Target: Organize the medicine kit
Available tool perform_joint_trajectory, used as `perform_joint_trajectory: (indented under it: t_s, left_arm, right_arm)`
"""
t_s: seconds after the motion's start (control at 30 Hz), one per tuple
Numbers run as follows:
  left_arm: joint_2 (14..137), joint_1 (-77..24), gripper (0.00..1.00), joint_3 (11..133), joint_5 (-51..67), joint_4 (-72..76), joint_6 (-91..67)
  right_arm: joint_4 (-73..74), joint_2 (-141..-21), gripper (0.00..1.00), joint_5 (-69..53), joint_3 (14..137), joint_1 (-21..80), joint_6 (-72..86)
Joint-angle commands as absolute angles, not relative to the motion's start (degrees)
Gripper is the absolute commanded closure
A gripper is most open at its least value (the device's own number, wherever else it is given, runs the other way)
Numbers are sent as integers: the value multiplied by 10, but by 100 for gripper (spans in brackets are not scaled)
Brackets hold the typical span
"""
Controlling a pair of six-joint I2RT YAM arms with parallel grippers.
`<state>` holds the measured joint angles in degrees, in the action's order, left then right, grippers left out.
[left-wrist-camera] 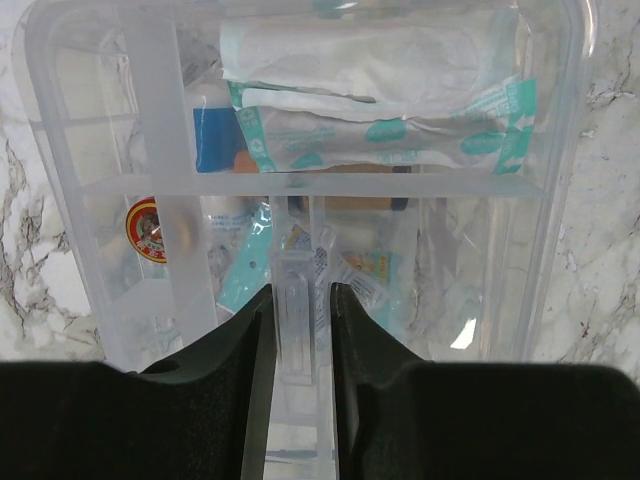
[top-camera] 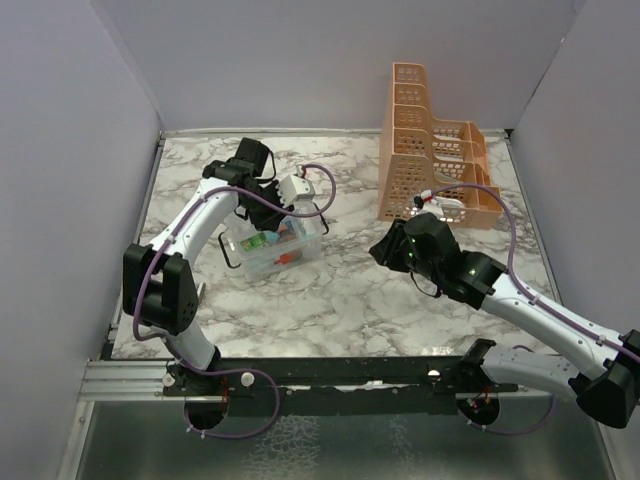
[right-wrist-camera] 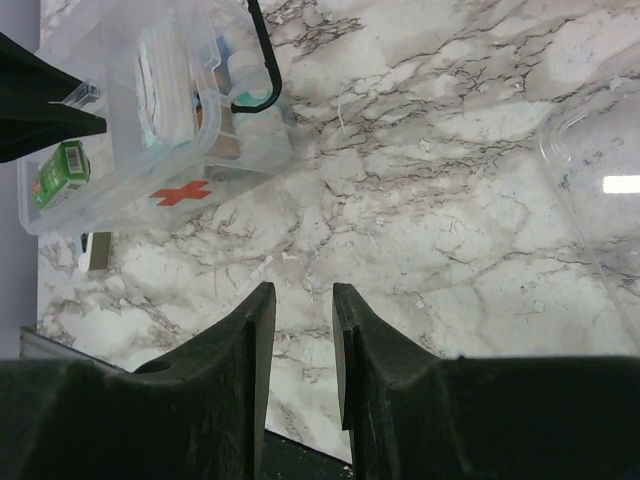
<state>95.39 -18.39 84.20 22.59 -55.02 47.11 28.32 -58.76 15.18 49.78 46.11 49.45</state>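
Left tool (left-wrist-camera: pixel 300 295) clenched on centre tab (left-wrist-camera: pixel 297 272) of medicine kit (left-wrist-camera: pixel 565 250); right tool (right-wrist-camera: pixel 302 292) parted, empty. Lift crooked and you may spill packets (left-wrist-camera: pixel 380 90).

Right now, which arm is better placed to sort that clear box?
Left. The left hand grips a clear insert inside the medicine kit; the right hand hangs empty over the marble, apart from it.
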Motion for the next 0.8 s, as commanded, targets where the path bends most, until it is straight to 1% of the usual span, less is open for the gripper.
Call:
perform_joint_trajectory:
  t_s: [0.0,0.13,0.5,0.77]
  left_arm:
    - [944,-185,95,805,222,-509,457]
    - [941,-182,95,780,211,-474,439]
    - [906,-182,96,782,192,-458,441]
    - [931,-182,97,786,197,-481,437]
  right_arm:
    - [281,-584,70,148,490,461,504]
    - [278,-587,70,143,488,461,504]
    - [269,-591,70,139,477,461,508]
    - [267,-595,70,136,476,461,508]
